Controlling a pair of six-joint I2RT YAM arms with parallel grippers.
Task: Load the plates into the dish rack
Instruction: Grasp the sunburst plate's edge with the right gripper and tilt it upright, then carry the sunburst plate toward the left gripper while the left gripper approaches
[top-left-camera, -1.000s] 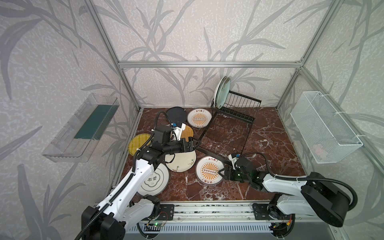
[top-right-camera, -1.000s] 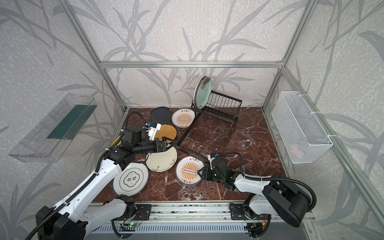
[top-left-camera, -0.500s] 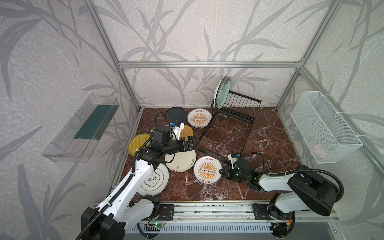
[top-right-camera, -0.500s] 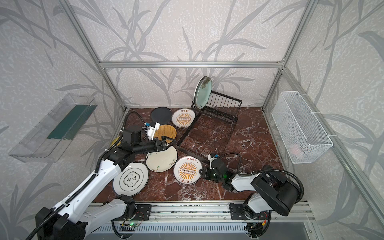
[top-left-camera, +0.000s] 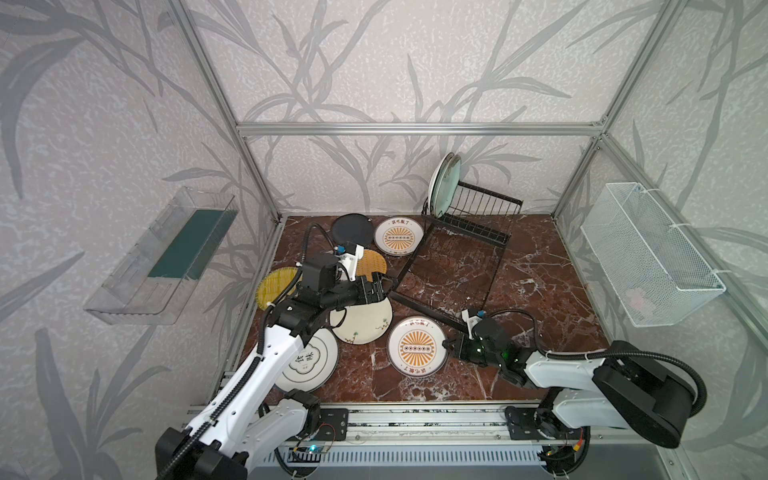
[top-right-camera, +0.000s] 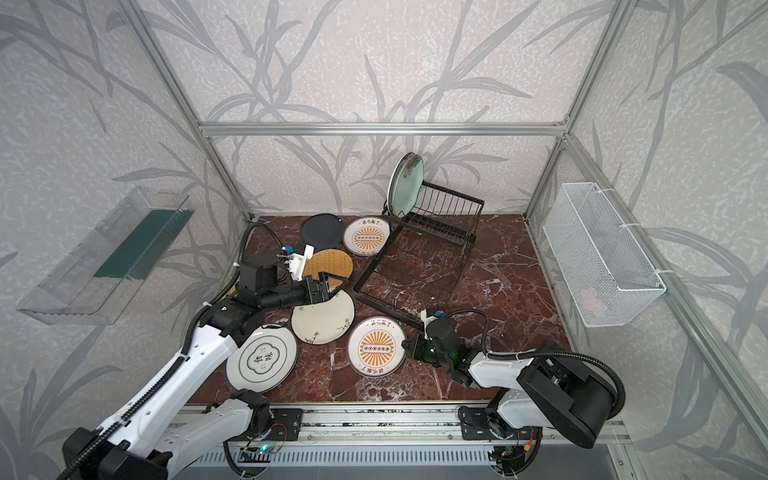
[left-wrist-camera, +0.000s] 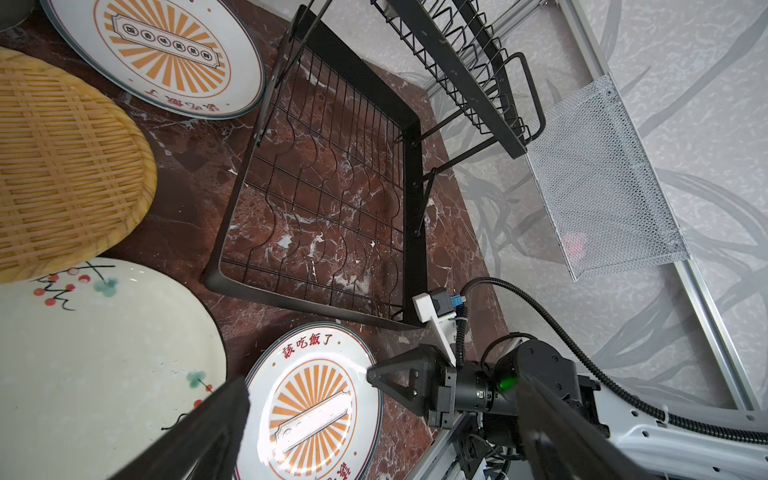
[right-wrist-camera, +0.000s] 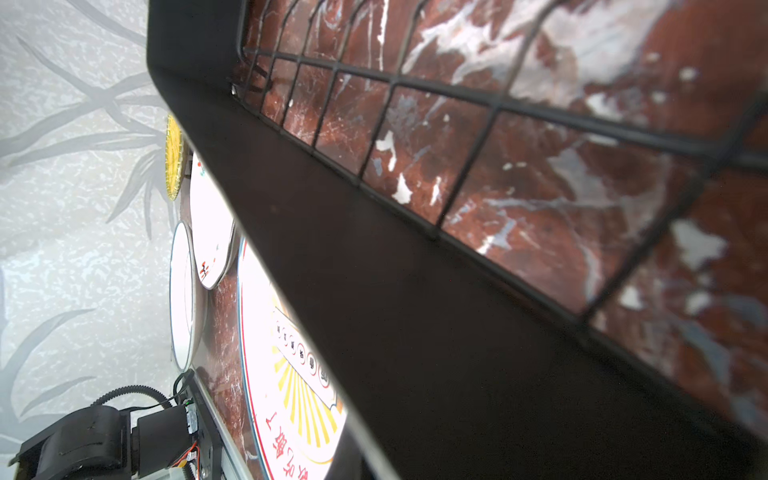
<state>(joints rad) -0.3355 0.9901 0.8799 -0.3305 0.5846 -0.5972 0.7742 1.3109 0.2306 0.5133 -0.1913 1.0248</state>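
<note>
Although two plates already stand on edge in the dish rack (top-left-camera: 430, 308), most of the loading is not yet done. On a red-brown marble table (top-left-camera: 519, 291), the black wire rack sits toward the far middle, turned at an angle, and its flat grid tray is bare. At the far left end of its raised slotted section a pale green plate (top-left-camera: 448, 187) stands upright with a whiter plate (top-left-camera: 435, 185) just behind it. Seven plates lie flat on the table, left of the rack or by its near edge: a black plate (top-left-camera: 352, 228) and a far sunburst plate (top-left-camera: 399, 237) at the back, an orange woven plate (top-left-camera: 372, 262) and a yellow woven plate (top-left-camera: 274, 286) further left, a cream floral plate (top-left-camera: 365, 324) and a white dark-rimmed plate (top-left-camera: 307, 361) nearer, and a near sunburst plate (top-left-camera: 417, 345) just in front of the rack's near bar. The right gripper (top-left-camera: 446, 344) reaches in low from the right, its jaws together on the right rim of the near sunburst plate, which lies flat; this looks like the start of the next pick. The left gripper (top-left-camera: 380, 287) hangs with its jaws wide apart, holding nothing, above where the orange woven and cream floral plates meet, just beside the rack's near left corner. By this count roughly a fifth of the work is finished
</note>
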